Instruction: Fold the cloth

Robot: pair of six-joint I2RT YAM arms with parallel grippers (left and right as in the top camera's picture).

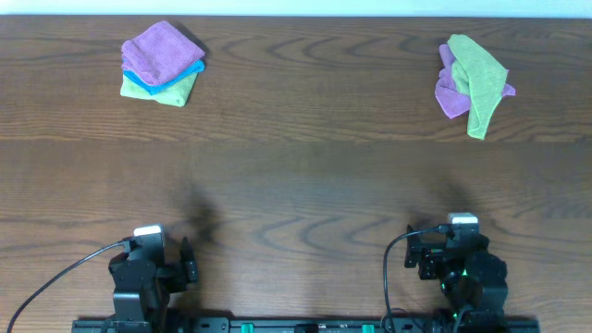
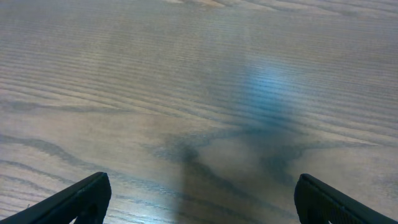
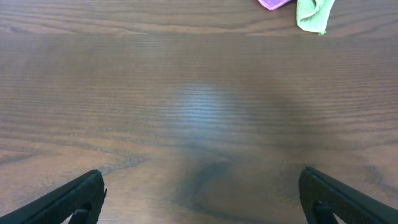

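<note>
The cloth (image 1: 478, 76) is a lime-green microfibre piece lying crumpled at the far right of the wooden table, draped over a purple cloth (image 1: 450, 91). In the right wrist view only its lower end (image 3: 313, 15) shows at the top edge, far ahead of the fingers. My right gripper (image 1: 456, 239) (image 3: 202, 182) rests near the front edge, open with only bare wood between its black fingers. My left gripper (image 1: 159, 246) (image 2: 202, 186) sits at the front left, also open and holding nothing. Both are far from the cloth.
A neat stack of folded cloths (image 1: 163, 63) sits at the far left: purple on top, blue in the middle, green at the bottom. A corner of the purple cloth (image 3: 273, 3) shows in the right wrist view. The table (image 1: 305, 176) between is dark wood.
</note>
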